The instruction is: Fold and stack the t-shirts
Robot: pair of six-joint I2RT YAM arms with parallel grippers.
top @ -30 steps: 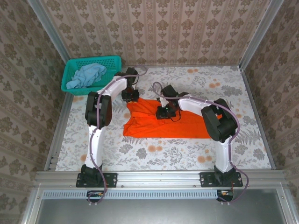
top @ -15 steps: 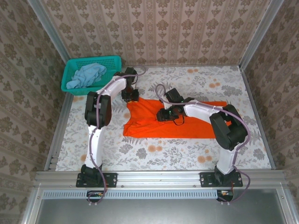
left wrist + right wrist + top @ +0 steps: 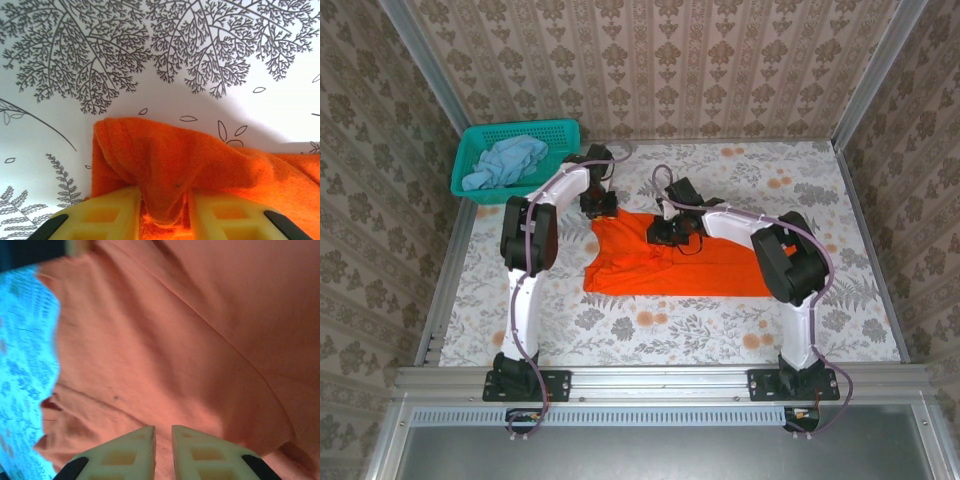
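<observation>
The bright orange cloth t-shirt (image 3: 650, 270) lies spread at the centre of the floral table (image 3: 800, 180), its top edge partly hidden by the right arm. The left gripper (image 3: 165, 200) clamps its 11 o'clock corner. The right gripper (image 3: 162, 432) has its fingers nearly meeting over the cloth; whether it grips I cannot tell. At 10 o'clock, the crumpled pale blue t-shirt (image 3: 505, 160) fills the teal plastic mesh basket (image 3: 535, 130).

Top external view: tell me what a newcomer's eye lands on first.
The bright orange t-shirt lies spread out at the centre of the scene. The left gripper pinches a fold at its far-left corner; the right gripper is low over the cloth beside it. A teal basket at far left holds a crumpled pale blue t-shirt.
</observation>
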